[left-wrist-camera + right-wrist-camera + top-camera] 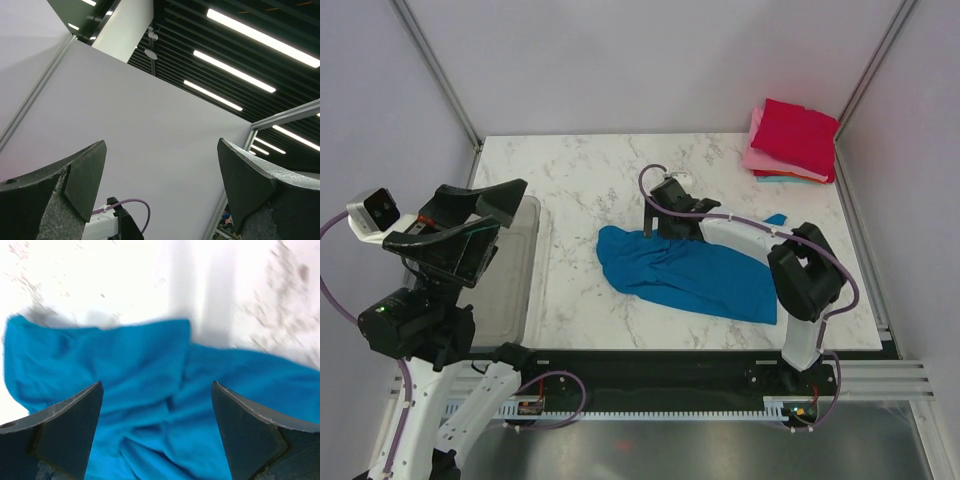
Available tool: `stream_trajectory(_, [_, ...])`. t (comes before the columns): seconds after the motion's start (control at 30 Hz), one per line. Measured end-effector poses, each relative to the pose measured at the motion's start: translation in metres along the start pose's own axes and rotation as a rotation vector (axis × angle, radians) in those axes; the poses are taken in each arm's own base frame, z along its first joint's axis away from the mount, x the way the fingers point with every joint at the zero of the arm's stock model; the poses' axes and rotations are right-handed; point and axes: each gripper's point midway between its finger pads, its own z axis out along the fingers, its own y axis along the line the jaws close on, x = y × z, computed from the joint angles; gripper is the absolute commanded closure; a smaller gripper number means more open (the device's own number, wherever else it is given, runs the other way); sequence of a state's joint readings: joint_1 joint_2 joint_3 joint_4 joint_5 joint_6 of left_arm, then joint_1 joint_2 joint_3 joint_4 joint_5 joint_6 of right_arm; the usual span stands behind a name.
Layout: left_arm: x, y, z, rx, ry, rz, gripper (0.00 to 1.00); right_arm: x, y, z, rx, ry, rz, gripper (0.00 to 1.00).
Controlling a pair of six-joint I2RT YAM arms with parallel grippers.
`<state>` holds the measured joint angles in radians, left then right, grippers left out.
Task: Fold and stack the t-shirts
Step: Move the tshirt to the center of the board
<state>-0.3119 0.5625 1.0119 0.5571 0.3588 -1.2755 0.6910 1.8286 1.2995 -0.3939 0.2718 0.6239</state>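
A bright blue t-shirt point(685, 272) lies crumpled on the middle of the marble table point(580, 170). My right gripper point(653, 228) hangs over its far left edge, open, with nothing between the fingers. In the right wrist view the blue t-shirt point(150, 360) fills the space under the open right gripper point(156, 390), which is a little above the cloth. A stack of folded t-shirts sits at the back right: red point(796, 134) on top, pink point(758, 156) below it, a teal edge point(790, 179) at the bottom. My left gripper point(505, 210) is raised at the left, open and empty.
A clear plastic bin point(515, 285) stands on the table's left side under the raised left arm. The left wrist view shows the open left gripper point(161, 142) against the booth wall point(150, 115) and ceiling lights. Metal frame posts stand at the back corners.
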Motion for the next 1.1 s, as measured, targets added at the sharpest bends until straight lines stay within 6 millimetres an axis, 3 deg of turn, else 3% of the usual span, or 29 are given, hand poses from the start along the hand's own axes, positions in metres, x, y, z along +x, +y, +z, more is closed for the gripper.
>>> stream_trajectory(0.2, [-0.001,0.011,0.0,-0.031,-0.019,-0.004,0.02,-0.009,0.02,0.031,-0.046,0.014,0.015,0.12])
stream_trajectory(0.43, [-0.003,0.012,0.0,-0.035,-0.029,0.005,0.02,0.011,0.02,0.056,-0.045,0.078,0.011,0.29])
stream_trajectory(0.53, [-0.004,0.012,0.0,-0.036,-0.035,0.006,0.02,0.011,0.021,0.058,-0.051,0.081,0.013,0.42])
stream_trajectory(0.57, [-0.004,0.012,0.0,-0.036,-0.036,0.006,0.02,0.01,0.022,0.058,-0.055,0.076,0.013,0.53])
stream_trajectory(0.67, [-0.004,0.011,0.0,-0.035,-0.036,0.008,0.03,0.008,0.025,0.057,-0.067,0.075,0.013,0.7])
stream_trajectory(0.8, [-0.005,0.012,0.0,-0.037,-0.038,0.015,0.03,0.003,0.031,0.055,-0.087,0.068,0.014,0.85])
stream_trajectory(0.83, [-0.005,0.012,-0.001,-0.04,-0.04,0.019,0.04,0.002,0.033,0.054,-0.093,0.067,0.014,0.95])
stream_trajectory(0.87, [-0.005,0.013,-0.002,-0.049,-0.041,0.027,0.04,0.001,0.034,0.054,-0.1,0.067,0.011,1.0])
stream_trajectory(1.03, [-0.011,0.035,-0.007,-0.234,-0.035,0.131,0.05,-0.007,0.065,0.037,-0.196,0.054,-0.022,0.99])
stream_trajectory(1.07, [-0.014,0.039,-0.008,-0.278,-0.036,0.157,0.05,-0.007,0.079,0.027,-0.236,0.048,-0.052,0.88])
stream_trajectory(1.1, [-0.02,0.046,-0.01,-0.346,-0.043,0.194,0.05,-0.007,0.097,0.014,-0.283,0.035,-0.087,0.64])
